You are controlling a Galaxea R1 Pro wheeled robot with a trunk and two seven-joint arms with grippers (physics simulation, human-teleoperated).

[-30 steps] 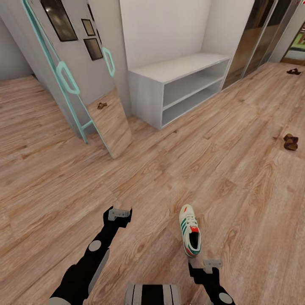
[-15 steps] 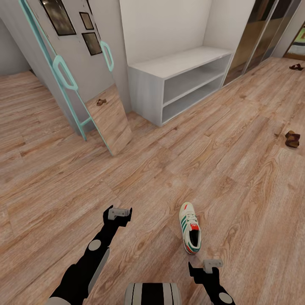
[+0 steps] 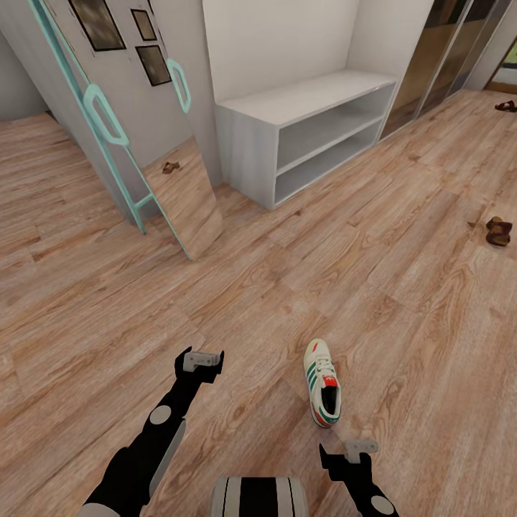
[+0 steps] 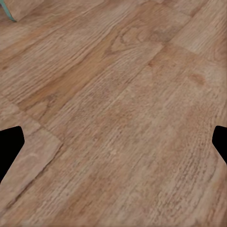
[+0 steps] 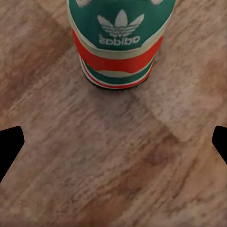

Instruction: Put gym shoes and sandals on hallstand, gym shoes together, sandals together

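Gym shoe (image 3: 322, 383) heel cropped in right wrist view, right pincer (image 3: 347, 452) released, left pincer (image 3: 200, 360) released

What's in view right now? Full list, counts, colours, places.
sneaker: 1, cream-white with green stripes and red accents, on the floor just ahead of the right hand
sandals: 2, brown, one on the floor at far right, the other further back near the wardrobe
rack: 1, white-grey, against the back wall
mirror: 1, teal frame, leaning left of the rack
wardrobe: 1, mirrored doors, right of the rack
floor: light-brown wood planks
left hand: 1, black, open, above bare floor
right hand: 1, black, open, behind the sneaker's heel
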